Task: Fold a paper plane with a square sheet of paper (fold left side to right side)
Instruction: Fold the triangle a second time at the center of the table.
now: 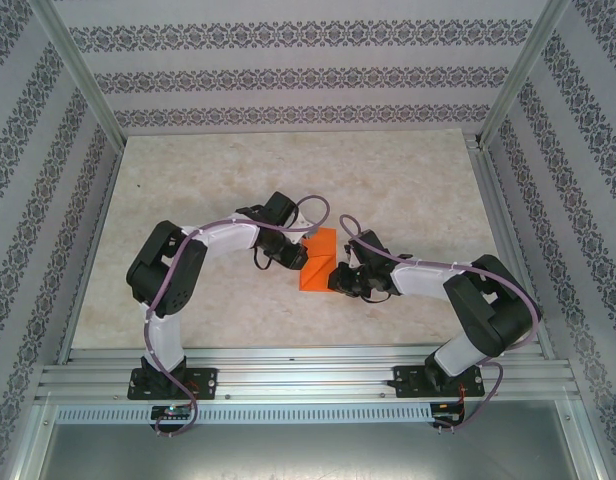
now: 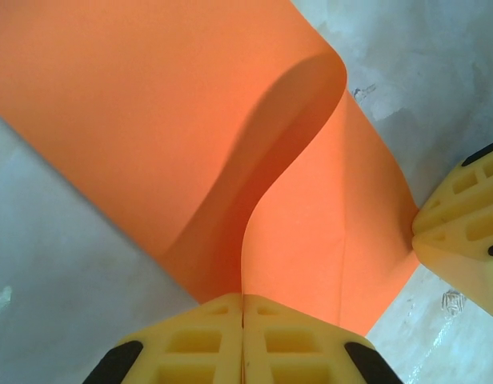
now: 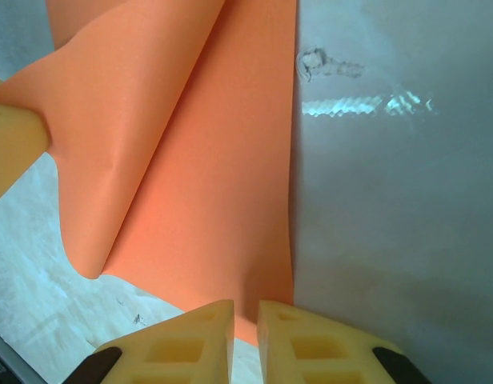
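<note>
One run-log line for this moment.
stage: left-to-right fold underway | left hand: shut on square sheet of paper, edge lifted, curling | right hand: at sheet's edge, narrow gap, grip unclear

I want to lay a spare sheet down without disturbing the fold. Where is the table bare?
The far half of the table, from the paper back to the wall, is bare; so is the near strip between paper and metal rail. The middle is crowded: left gripper and right gripper both meet the paper there.
</note>
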Available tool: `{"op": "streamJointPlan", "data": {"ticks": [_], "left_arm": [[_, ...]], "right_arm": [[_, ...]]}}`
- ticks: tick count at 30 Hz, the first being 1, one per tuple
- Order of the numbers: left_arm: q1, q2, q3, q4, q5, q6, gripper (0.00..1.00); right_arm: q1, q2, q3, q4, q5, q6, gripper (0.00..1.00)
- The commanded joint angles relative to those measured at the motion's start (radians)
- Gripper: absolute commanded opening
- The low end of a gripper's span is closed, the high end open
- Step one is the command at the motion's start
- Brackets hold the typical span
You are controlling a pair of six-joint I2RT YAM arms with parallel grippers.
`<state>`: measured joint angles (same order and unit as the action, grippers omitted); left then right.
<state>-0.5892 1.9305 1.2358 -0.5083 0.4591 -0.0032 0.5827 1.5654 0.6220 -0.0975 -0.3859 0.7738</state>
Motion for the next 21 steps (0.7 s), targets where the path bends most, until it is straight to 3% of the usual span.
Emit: {"op": "streamJointPlan", "data": {"ticks": [1, 21], "left_arm": [[0.014, 0.016, 0.030, -0.016, 0.011, 0.034, 0.09], [0.014, 0.051, 0.059, -0.035, 0.005, 0.046, 0.09]], "right_arm": [[0.014, 0.027, 0.002, -0.052, 0.043, -0.026, 0.17], [0.015, 0.032, 0.004, -0.055, 0.048, -0.030, 0.17]]}}
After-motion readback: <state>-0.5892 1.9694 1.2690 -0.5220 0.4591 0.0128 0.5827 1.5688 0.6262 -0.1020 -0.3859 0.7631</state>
